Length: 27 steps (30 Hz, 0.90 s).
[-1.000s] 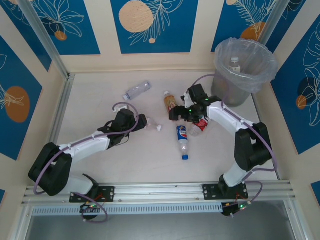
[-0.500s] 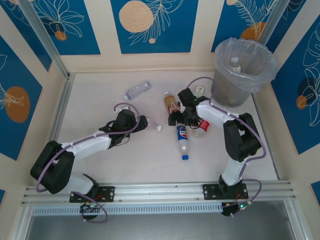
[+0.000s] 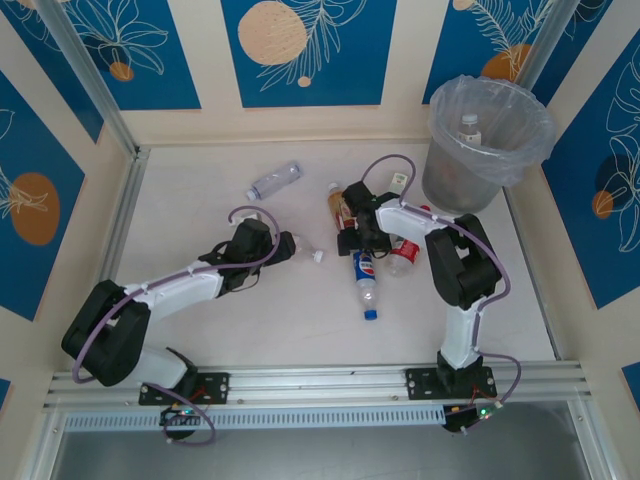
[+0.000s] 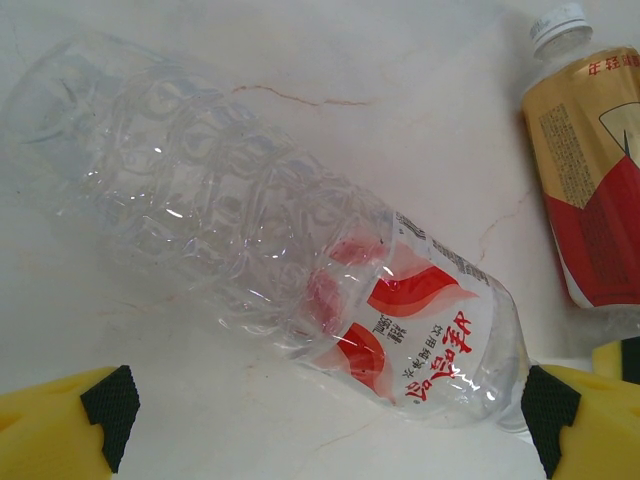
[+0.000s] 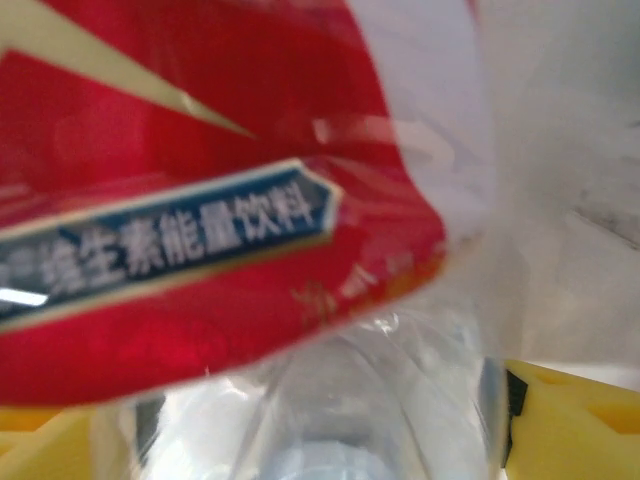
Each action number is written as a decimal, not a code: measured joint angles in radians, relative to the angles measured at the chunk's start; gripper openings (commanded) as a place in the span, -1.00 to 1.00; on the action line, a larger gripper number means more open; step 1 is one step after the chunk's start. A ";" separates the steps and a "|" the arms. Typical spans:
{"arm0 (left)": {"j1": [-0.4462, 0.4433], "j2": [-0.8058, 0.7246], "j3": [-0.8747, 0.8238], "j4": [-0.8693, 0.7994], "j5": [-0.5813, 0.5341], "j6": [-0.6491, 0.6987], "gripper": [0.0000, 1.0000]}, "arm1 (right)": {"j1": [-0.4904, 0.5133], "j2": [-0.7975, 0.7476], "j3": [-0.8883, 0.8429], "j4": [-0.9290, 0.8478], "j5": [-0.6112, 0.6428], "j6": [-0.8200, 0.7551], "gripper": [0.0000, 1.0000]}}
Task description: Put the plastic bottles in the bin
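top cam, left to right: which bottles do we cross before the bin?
plain clear bottle → clear red-and-white labelled bottle → orange-brown bottle → blue Pepsi-style bottle → red-labelled bottle → bin

Grey bin (image 3: 452, 188), red-gold bottle (image 4: 590, 185).

lay flat on the pale marbled tabletop (image 3: 250, 310): a clear unlabelled plastic bottle (image 3: 275, 181) far left, an orange-brown labelled bottle (image 3: 341, 205) mid-table, a blue-labelled bottle (image 3: 366, 280) nearer, a red-labelled bottle (image 3: 404, 251) just right of it, a clear red-and-white labelled bottle (image 4: 250, 230) left of centre. stood at the far right: a tall round grey bin (image 3: 455, 190).
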<state>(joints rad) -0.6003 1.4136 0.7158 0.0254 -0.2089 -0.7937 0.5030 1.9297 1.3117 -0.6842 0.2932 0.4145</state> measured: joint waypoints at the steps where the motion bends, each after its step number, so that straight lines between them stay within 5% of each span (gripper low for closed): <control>1: 0.000 0.000 0.000 0.000 0.000 0.000 0.99 | 0.002 0.006 0.000 -0.001 0.004 0.000 0.70; 27: 0.000 0.000 0.000 -0.001 0.000 0.000 0.99 | 0.017 -0.006 -0.018 0.041 0.050 -0.068 0.12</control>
<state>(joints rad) -0.6003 1.4132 0.7158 0.0246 -0.2092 -0.7940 0.5198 1.9232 1.2942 -0.6434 0.3435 0.3470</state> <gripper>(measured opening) 0.995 0.620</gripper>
